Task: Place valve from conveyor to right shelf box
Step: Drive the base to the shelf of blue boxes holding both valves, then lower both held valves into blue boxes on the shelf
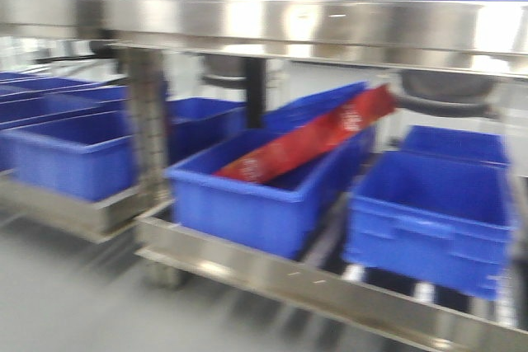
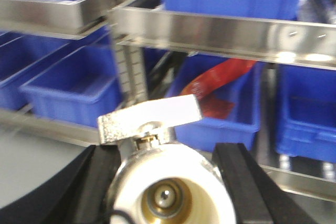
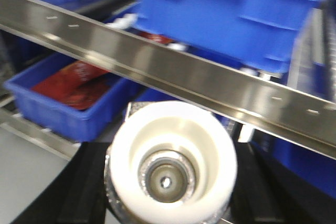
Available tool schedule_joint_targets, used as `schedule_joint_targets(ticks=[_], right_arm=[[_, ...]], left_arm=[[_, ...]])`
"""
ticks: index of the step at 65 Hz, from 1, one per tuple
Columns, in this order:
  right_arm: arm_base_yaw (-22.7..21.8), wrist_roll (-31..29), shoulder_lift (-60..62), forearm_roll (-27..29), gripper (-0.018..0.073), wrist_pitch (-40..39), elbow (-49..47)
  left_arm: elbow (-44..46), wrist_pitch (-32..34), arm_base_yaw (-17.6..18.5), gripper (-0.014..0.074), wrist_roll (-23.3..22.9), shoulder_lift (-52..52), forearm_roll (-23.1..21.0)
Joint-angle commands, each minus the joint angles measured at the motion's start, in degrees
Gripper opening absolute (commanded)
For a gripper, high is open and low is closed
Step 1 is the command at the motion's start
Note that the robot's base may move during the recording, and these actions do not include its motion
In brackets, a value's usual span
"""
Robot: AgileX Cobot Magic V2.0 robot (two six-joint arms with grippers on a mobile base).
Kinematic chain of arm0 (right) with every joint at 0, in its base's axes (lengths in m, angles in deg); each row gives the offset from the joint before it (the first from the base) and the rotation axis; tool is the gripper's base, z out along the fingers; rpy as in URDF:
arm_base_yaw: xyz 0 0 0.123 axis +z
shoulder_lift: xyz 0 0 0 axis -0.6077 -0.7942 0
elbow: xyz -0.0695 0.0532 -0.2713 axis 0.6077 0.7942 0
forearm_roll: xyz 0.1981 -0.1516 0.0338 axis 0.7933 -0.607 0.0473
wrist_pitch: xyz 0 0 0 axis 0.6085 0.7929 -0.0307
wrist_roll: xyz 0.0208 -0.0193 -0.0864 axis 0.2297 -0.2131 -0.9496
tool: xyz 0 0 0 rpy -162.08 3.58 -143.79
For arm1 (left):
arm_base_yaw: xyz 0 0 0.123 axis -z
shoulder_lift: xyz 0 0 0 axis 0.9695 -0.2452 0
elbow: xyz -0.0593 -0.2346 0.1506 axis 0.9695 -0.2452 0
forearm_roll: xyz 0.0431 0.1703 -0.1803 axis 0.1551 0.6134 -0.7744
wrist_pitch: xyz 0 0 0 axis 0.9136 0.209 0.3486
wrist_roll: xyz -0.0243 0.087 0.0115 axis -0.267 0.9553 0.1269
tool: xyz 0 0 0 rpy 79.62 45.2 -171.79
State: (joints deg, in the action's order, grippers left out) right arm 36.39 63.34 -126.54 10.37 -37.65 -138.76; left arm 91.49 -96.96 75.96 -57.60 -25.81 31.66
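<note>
One valve [image 2: 170,179] between left fingers [image 2: 242,182] (touching)

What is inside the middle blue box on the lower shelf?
A long red package leans diagonally in the blue box, its upper end poking above the rim. The box's floor is hidden behind its front wall.
</note>
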Motion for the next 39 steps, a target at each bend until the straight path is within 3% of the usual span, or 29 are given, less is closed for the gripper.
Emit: schedule_joint_targets(ticks=[1,39], right_arm=[[0.1,-0.3,0.6,-0.2,-0.0153,-4.7,-1.0],[0.1,-0.3,0.6,-0.2,-0.0153,-4.8,-1.0]], left_arm=[[0.5,3.3,0.4,-0.0111,-0.4,0.5,-0.5],[0.5,3.3,0.4,-0.0111,-0.4,0.5,-0.5]])
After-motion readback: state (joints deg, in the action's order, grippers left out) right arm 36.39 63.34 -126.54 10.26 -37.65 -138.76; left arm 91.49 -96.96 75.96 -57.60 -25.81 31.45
